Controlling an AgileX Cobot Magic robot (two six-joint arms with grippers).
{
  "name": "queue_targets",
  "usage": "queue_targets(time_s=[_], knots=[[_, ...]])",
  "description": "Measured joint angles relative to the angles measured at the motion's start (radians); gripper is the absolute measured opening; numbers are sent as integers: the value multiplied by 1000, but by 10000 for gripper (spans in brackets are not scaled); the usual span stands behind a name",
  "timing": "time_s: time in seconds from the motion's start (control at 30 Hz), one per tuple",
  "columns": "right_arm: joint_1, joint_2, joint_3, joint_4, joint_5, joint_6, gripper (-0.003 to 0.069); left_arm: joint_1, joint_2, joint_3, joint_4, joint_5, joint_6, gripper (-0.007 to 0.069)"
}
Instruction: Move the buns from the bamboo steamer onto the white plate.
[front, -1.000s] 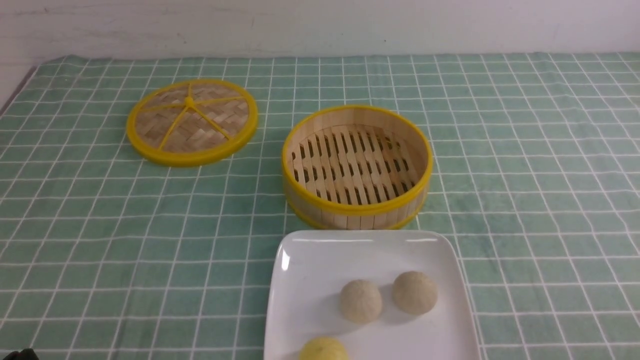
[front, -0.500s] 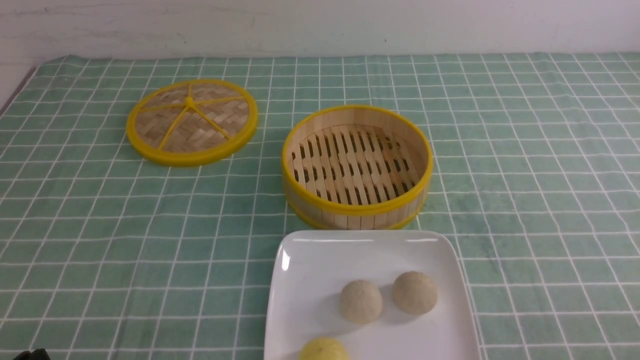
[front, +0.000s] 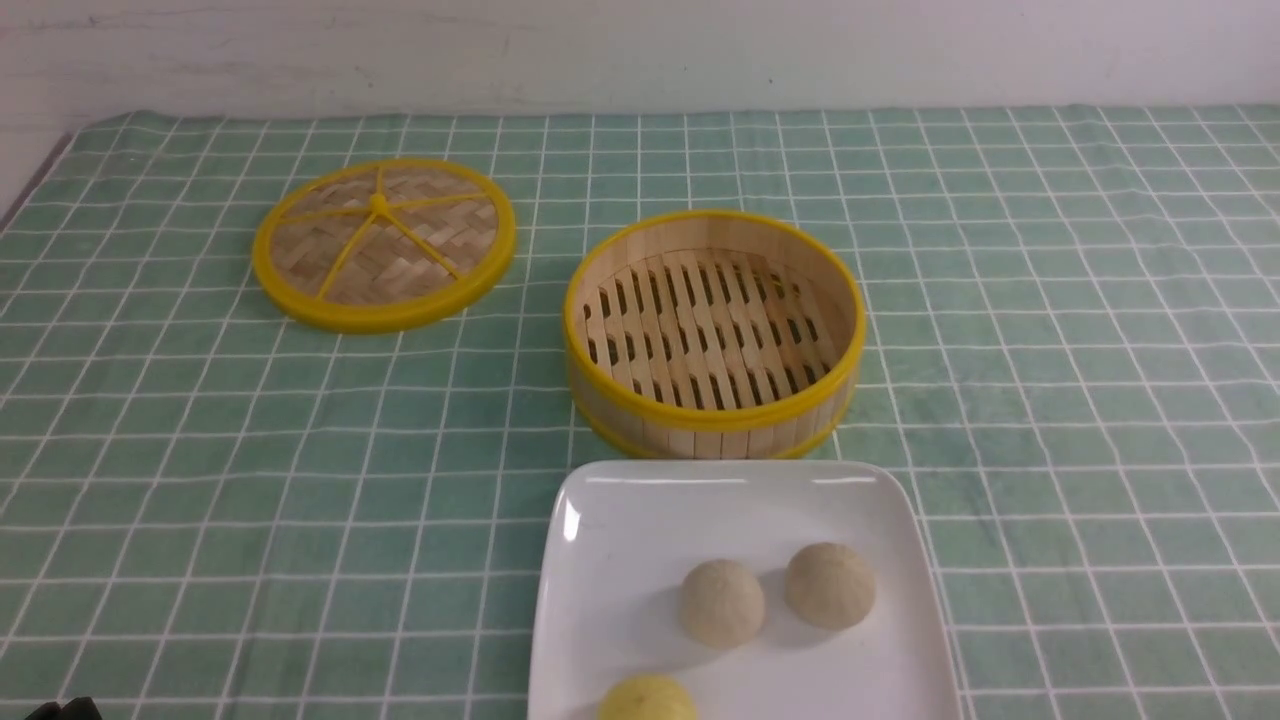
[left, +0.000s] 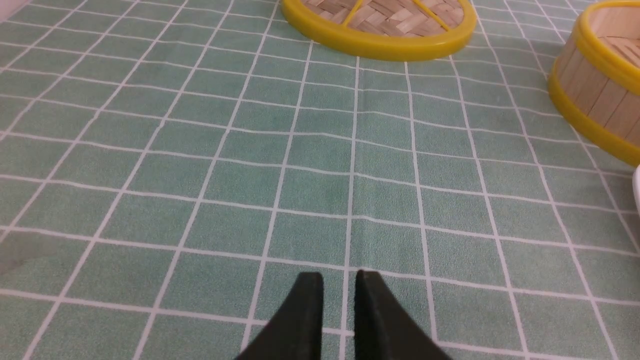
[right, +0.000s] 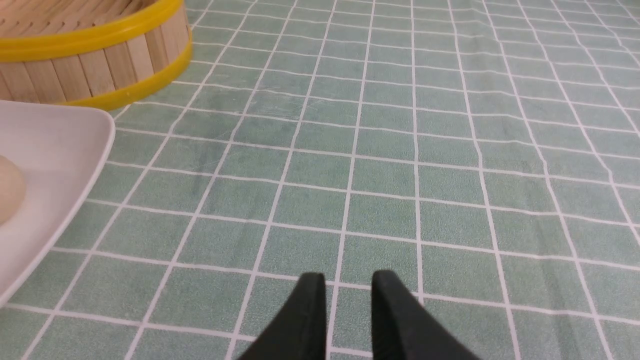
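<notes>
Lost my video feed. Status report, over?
Both claws empty, near-closed. Three buns on the white plate; bamboo steamer empty. Nothing in the way.

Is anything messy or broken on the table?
Nothing stands out. The bamboo steamer sits upright and empty, all three buns rest on the white plate, and the lid lies flat on the cloth.

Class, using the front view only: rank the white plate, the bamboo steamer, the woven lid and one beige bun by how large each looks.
1. white plate, though cut off by the picture's edge
2. bamboo steamer
3. woven lid, slightly smaller, but farther away, so unsure
4. beige bun, clearly smallest
</notes>
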Motion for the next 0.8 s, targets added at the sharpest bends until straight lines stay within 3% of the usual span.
queue_targets(time_s=[0.8], knots=[[0, 0, 0, 0, 0, 0, 192, 0, 0, 0, 1, 0, 0, 146]])
